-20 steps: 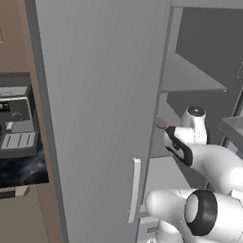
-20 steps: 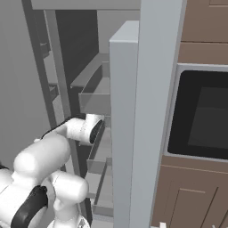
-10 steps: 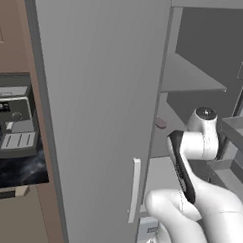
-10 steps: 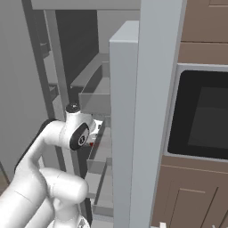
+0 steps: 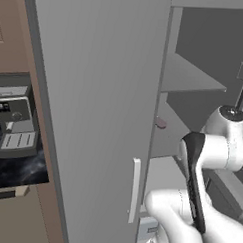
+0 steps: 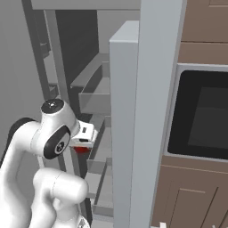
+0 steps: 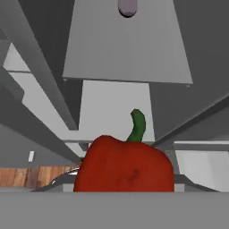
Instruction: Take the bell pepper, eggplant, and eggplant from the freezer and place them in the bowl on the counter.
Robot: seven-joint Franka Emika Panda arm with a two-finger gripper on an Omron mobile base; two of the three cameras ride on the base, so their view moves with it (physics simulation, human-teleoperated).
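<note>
Claw [image 6: 81, 147] grips red bell pepper [image 7: 124, 164], just outside freezer [image 5: 101, 117]. Step: carrying first item. Next you swing toward tabletop [image 5: 14, 166] bowl.

A kitchen: freezer [image 5: 98, 117], built-in oven [image 6: 202, 118], coffee machine [image 5: 13, 119].

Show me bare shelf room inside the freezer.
The grey shelf beside the freezer door lies bare. The next shelf down carries a small purple item near the door edge. Lower down, the arm and red bell pepper crowd it.
</note>
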